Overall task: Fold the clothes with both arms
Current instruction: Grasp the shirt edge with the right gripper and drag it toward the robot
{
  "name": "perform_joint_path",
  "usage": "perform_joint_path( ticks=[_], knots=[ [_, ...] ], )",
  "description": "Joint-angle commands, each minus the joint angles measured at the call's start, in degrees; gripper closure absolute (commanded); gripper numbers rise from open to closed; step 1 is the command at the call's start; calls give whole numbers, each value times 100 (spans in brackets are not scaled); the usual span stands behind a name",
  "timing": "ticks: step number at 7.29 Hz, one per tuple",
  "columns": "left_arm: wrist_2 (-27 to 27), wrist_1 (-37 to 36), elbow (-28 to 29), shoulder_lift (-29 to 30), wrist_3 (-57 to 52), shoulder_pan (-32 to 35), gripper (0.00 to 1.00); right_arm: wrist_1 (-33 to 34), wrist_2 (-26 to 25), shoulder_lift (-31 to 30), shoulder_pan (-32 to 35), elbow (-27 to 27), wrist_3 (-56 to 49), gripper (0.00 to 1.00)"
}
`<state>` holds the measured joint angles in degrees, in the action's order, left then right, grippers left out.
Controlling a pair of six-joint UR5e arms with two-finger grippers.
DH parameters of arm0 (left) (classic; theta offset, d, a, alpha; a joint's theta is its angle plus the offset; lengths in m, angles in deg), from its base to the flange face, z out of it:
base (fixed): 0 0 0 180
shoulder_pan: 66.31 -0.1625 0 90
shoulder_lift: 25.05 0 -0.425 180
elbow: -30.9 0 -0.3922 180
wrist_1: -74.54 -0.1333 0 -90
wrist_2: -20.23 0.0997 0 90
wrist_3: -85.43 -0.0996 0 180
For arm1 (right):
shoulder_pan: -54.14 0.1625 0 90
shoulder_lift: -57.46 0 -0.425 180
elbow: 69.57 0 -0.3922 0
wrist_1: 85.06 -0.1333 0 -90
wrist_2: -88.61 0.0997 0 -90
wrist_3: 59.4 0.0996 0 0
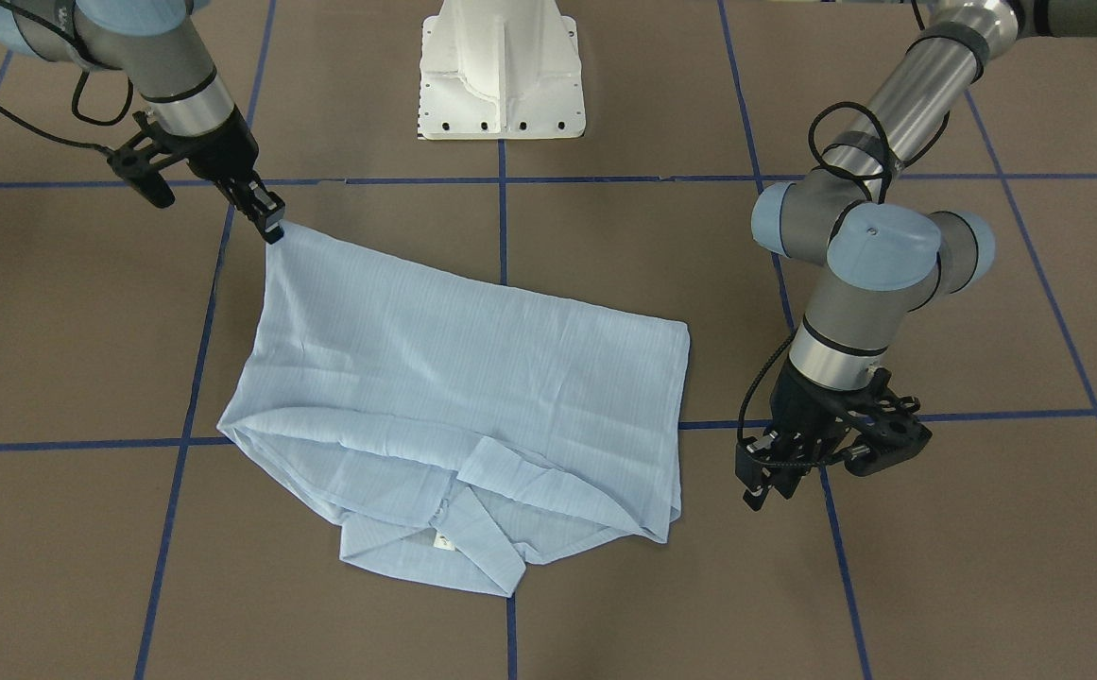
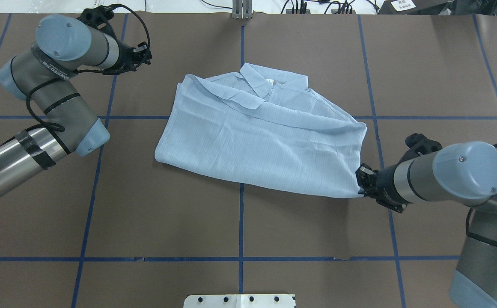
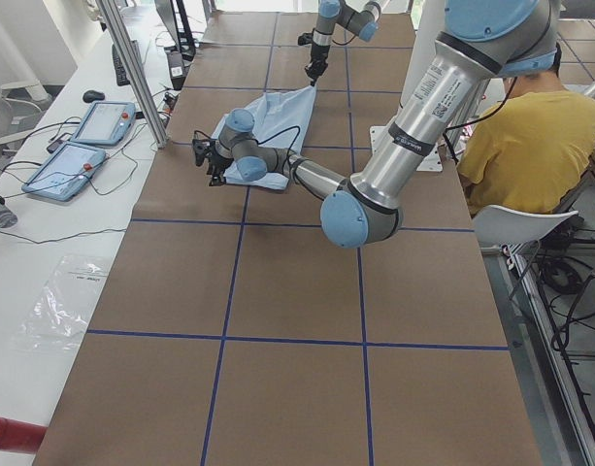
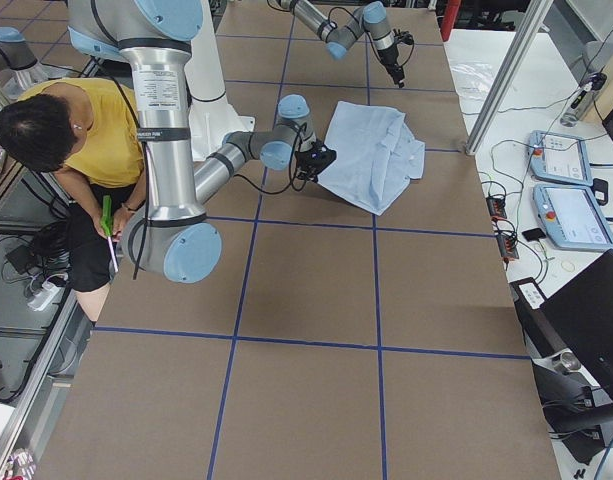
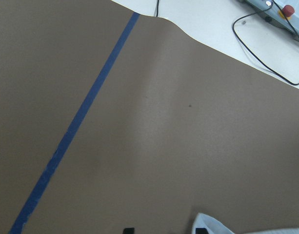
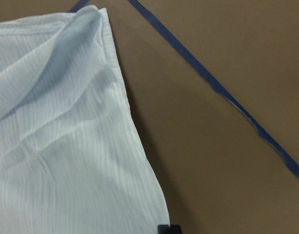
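Your right gripper (image 1: 271, 225) has the shirt (image 2: 257, 141) by a corner; your left gripper (image 1: 763, 484) holds nothing.

Look at the right gripper first: its fingers are pinched together on the shirt's near corner on the robot's right side, and the cloth rises slightly to meet them. Above it the wrist stands almost upright, and the rest of the right arm (image 2: 466, 171) bends back toward the base. The left gripper's fingertips stand apart (the wrist view shows one tip over bare brown surface and the other at the shirt's edge). It points down, just off the shirt's left edge, with the left arm (image 2: 55, 98) doubled back above it. The shirt lies folded in the middle of the table (image 2: 167, 214), its collar (image 2: 269, 83) on the side away from the robot.
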<state>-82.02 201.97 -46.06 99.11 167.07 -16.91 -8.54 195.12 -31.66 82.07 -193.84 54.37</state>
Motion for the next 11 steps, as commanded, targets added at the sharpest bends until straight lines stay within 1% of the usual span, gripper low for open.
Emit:
perform_joint_path(
  ticks=[1, 2, 3, 4, 5, 6, 7, 8, 9, 10, 11],
  knots=[
    [-634, -8, -799, -338, 106, -36, 48, 320, 1365, -587, -402, -737, 5, 100],
    [-813, -8, -976, -374, 411, -36, 48, 311, 2007, -789, -534, -887, 22, 100],
    [-989, -8, -1109, -383, 536, -45, 48, 311, 2092, -800, -848, -985, 40, 100],
    [-1017, -8, -1206, -392, 746, -106, 48, 311, 2154, -826, -1164, -994, 40, 100],
    [-1052, -17, -1355, -410, 861, -150, 48, 311, 2180, -826, -1368, -1003, 275, 82],
    [-1174, -8, -1730, -706, 1167, -254, 48, 303, 2198, -766, -1448, -1003, 704, 1],
    [-1149, -34, -2030, -926, 1431, -412, 46, 285, 2250, -704, -1249, -977, 717, 0],
    [-1105, -43, -2198, -1067, 1860, -701, 43, 285, 2251, -434, -794, -803, 734, 0],
    [-1087, -43, -2226, -1078, 2169, -1034, 40, 285, 2155, 82, -172, -331, 717, 0],
    [-817, -60, -2226, -1086, 2564, -1386, 38, 302, 2128, 836, 583, 396, 665, 0],
    [-432, -400, -2279, -1086, 2742, -1763, 38, 294, 2119, 1252, 1121, 934, 577, 0]
  ],
)
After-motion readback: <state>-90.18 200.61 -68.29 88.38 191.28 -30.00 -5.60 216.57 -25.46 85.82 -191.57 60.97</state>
